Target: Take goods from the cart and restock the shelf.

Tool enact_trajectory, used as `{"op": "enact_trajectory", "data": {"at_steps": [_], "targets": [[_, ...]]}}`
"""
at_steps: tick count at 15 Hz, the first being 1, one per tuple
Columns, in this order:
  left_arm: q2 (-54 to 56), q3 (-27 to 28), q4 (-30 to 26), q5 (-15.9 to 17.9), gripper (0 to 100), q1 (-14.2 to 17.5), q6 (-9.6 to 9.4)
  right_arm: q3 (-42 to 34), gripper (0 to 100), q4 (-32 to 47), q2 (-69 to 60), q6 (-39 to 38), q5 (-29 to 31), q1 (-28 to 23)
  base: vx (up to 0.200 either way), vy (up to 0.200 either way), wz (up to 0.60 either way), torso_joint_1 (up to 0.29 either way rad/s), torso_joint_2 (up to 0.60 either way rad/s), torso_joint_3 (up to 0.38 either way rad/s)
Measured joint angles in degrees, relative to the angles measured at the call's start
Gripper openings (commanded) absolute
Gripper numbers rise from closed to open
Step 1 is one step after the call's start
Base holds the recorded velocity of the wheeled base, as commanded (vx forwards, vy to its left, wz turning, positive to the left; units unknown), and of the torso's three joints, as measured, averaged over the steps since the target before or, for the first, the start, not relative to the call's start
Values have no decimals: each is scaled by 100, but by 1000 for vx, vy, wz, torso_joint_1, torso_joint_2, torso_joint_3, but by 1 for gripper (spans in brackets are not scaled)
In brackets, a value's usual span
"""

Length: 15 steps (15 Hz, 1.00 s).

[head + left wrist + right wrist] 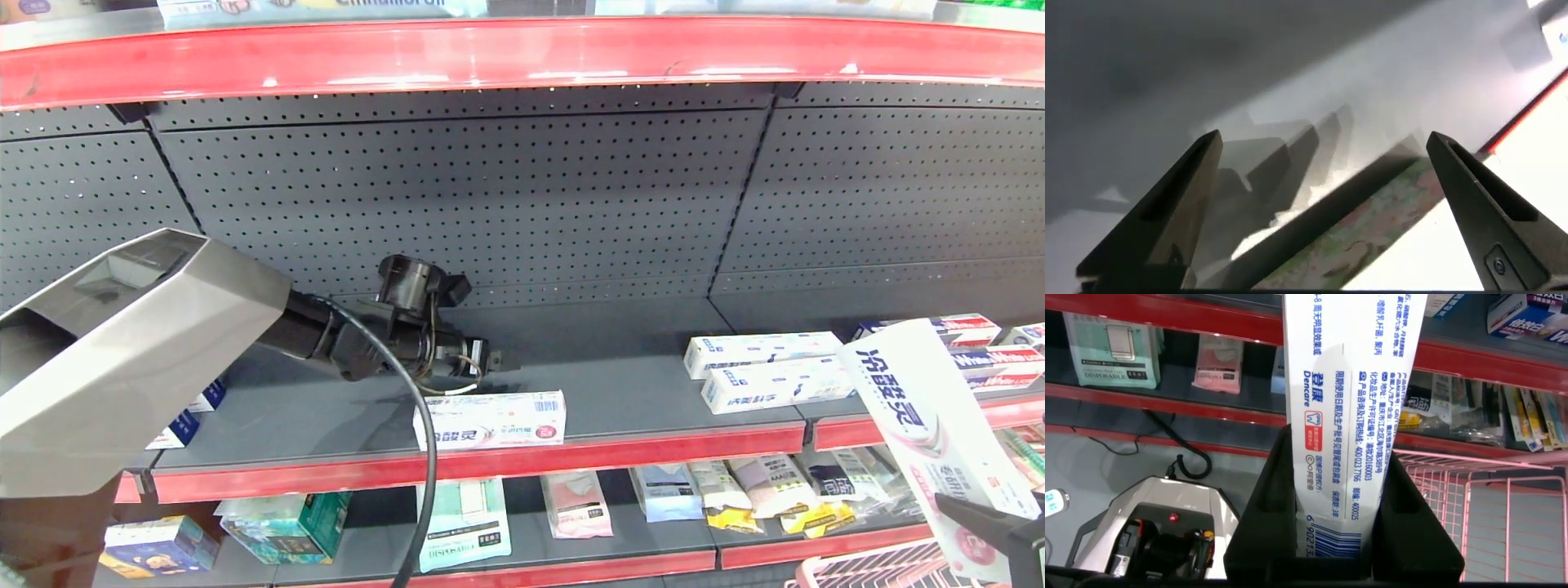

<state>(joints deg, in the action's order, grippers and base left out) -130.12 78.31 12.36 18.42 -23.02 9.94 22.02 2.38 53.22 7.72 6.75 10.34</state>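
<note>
The left hand [494, 361] is out over the middle shelf [490, 462], low above its grey board; its two fingers [1188, 204] stand spread wide, released, clasping nothing; a white toothpaste box [490, 420] lies flat and lengthwise along the front lip of the shelf, just in front of that hand and beneath it; in the left wrist view the patterned face of this toothpaste box [1372, 229] shows between the spread fingers, though whether a fingertip touches it cannot be told.

The right hand [992, 518] is at the lower right, in front of the shelf and apart from it; it is clenched on a second box [931, 425], gripping it by the lower end, so that it stands tall with its top leaning a little to the left; in the right wrist view the right hand [1343, 523] has its dark fingers [1274, 498] pressed against both long sides of the second box [1343, 416].

Farther right on the same shelf two white cartons [767, 367] lie side by side, well apart from the toothpaste box; red-and-white cartons [980, 347] lie beyond them; flat packets [575, 502] line the shelf below; the pink wire cart [865, 567] stands at the lower right, beside the right hand [1503, 506].
</note>
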Motion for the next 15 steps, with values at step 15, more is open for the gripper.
{"op": "enact_trajectory", "data": {"at_steps": [15], "targets": [[2015, -4176, 3775, -148, 100, 719, 106, -2, 0, 13, -205, 30, 20, -50, 0, 0, 0, 0, 0, 0]]}}
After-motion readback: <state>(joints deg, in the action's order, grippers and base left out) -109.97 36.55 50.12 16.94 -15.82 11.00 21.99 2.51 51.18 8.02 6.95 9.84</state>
